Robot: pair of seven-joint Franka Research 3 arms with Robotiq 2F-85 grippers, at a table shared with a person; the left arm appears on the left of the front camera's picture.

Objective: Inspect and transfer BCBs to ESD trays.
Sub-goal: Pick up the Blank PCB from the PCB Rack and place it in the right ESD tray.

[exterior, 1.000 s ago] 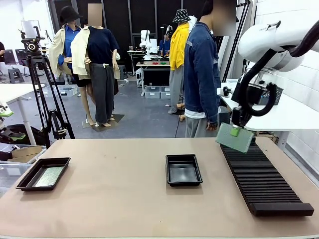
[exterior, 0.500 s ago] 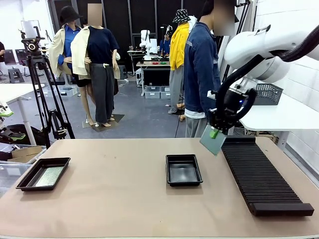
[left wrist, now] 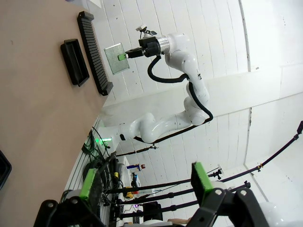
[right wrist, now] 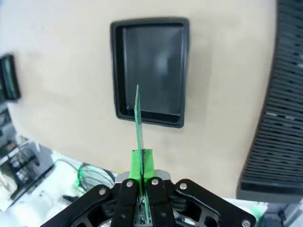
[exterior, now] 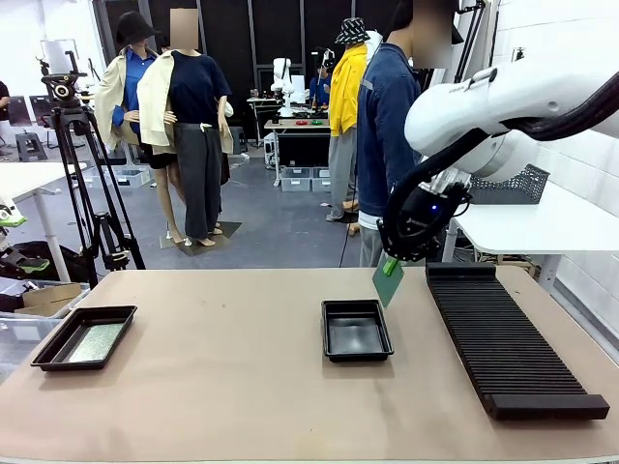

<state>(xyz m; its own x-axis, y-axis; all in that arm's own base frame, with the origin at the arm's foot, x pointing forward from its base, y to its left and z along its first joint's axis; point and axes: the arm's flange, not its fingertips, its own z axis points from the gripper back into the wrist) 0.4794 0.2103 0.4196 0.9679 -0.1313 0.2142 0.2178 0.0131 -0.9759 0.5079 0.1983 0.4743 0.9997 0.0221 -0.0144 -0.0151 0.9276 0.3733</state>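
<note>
Right arm arched in with the elbow high and the wrist bent downward. Right gripper points down, its green pads pressed together on the top edge of a BCB, which hangs edge-on just below the fingertips. Left gripper has jaws spread wide, green-padded fingers well apart with nothing between them, and faces the right arm

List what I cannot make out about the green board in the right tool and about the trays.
1. Green board, right wrist view: seen edge-on, so both faces are hidden.
2. Same board, front view: too small to judge its surface; the right tool covers its top part.
3. Left tray, right wrist view: blurred and cut off by the picture edge, so its content is unclear.
</note>
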